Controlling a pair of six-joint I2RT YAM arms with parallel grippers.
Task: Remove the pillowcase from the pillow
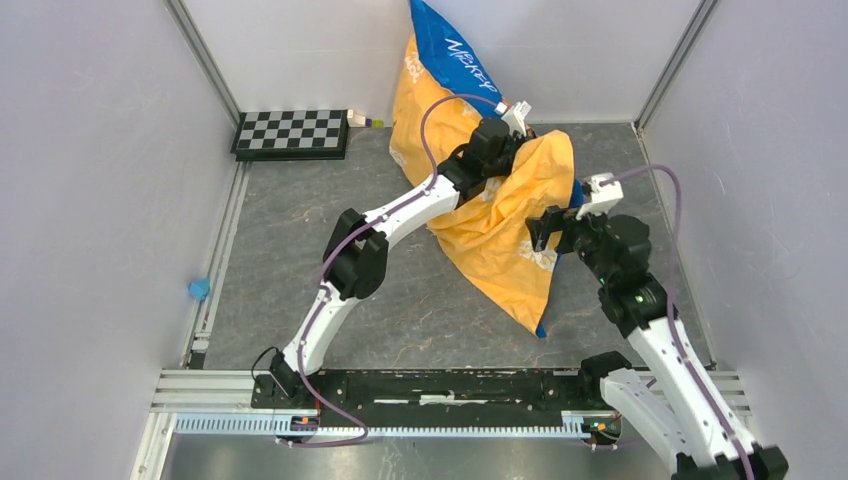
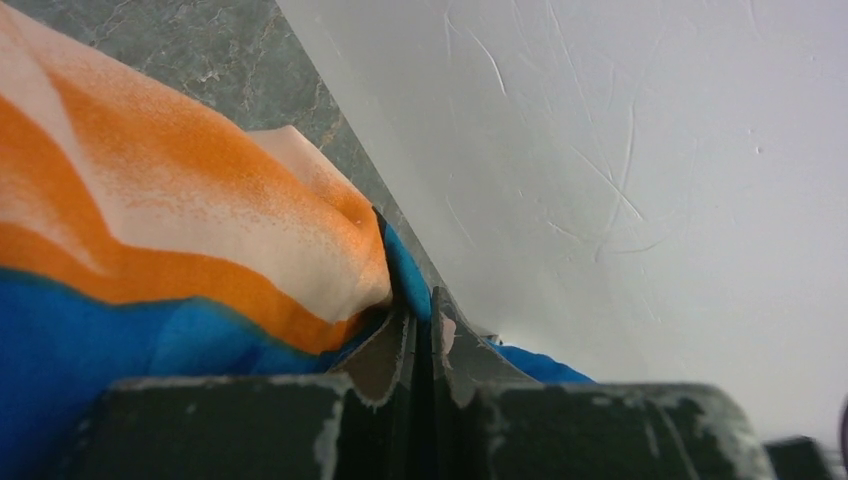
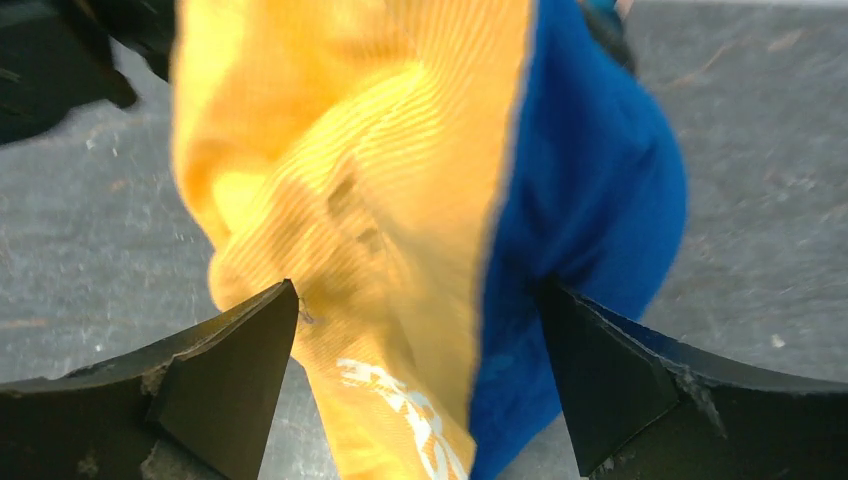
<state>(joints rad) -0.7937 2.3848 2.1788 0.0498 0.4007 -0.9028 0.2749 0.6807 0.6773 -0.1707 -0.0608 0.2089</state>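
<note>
Orange and blue cloth of the pillowcase (image 3: 380, 170) hangs inside the wide-open right claw (image 3: 418, 290), not yet pinched. Beyond it, the left claw (image 2: 422, 325) is clamped on a fold. The pillowcase's long axis runs past both claws toward the back wall (image 1: 560, 50). No white pillow shows.

Checkerboard (image 1: 291, 132), perhaps blue clip (image 1: 199, 289)

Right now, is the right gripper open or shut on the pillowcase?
Open. In the right wrist view the right gripper has its jaws wide apart, with the pillowcase hanging between them, not clamped.
</note>
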